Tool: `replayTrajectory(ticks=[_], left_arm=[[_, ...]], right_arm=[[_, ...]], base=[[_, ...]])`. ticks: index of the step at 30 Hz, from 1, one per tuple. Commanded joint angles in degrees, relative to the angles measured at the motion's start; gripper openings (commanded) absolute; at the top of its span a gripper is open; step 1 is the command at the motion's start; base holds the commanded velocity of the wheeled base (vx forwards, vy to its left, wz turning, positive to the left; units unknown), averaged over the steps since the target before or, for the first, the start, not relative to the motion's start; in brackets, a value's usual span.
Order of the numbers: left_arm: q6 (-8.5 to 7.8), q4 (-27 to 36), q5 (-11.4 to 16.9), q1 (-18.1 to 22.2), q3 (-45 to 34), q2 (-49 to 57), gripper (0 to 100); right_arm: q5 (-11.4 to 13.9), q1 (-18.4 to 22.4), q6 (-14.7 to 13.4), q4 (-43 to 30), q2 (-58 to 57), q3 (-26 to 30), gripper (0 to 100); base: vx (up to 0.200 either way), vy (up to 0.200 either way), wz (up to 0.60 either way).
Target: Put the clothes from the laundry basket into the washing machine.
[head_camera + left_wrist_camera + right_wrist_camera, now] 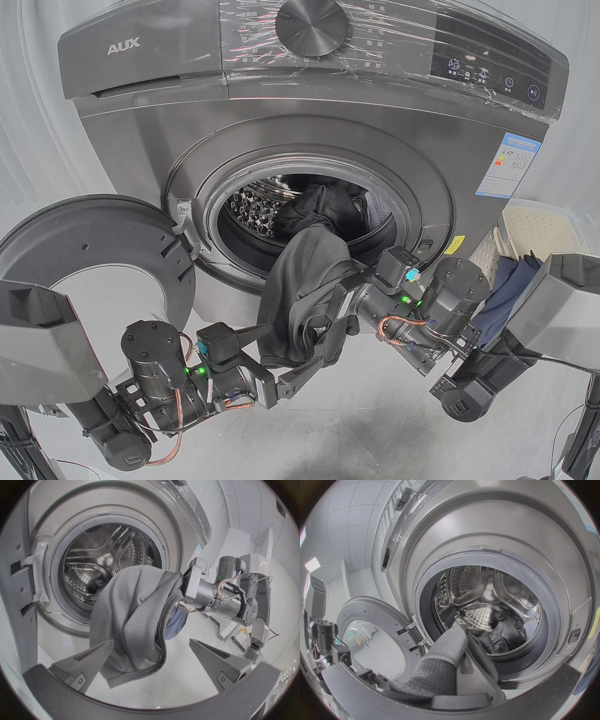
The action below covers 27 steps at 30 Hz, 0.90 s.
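Down front, the left gripper is hovering with its fingers spread wide, and the hem of the grey garment is hanging between them. Just above, the right gripper is pinching that garment's upper fold, clamped tight. The garment is hanging in front of the opening of the washing machine, still outside, with the door standing open at the left. Dark clothes are lying in the drum. Off right, the laundry basket is showing a blue garment at its near edge.
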State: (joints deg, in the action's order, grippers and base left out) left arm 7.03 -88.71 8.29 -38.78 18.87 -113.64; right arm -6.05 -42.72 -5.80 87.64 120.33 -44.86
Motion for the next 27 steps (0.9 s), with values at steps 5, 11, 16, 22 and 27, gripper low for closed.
replayTrajectory(ticks=[5,11,16,22,27], left_arm=[[0.17,-0.1,0.6,-0.2,8.0,-8.1,100],[0.26,0.1,-0.2,1.0,15.6,-14.0,100],[0.17,0.3,-2.1,2.7,20.2,-17.2,100],[0.00,0.2,-4.4,3.3,22.8,-20.0,100],[0.00,0.1,-5.9,3.4,23.6,-19.6,0]], right_arm=[[-0.2,-1.7,-0.3,-0.1,-0.3,-0.2,0],[-1.6,-3.1,-0.6,-0.1,-1.4,1.1,0],[-2.5,-5.0,-1.3,-0.1,-2.6,2.8,0],[-3.1,-6.2,-1.8,-0.2,-3.6,3.2,0],[-3.1,-5.5,-1.8,-0.1,-3.7,3.7,0]], base=[[0.000,0.000,0.00],[0.000,0.000,0.00],[0.000,0.000,0.00],[0.000,0.000,0.00],[0.000,0.000,0.00]])
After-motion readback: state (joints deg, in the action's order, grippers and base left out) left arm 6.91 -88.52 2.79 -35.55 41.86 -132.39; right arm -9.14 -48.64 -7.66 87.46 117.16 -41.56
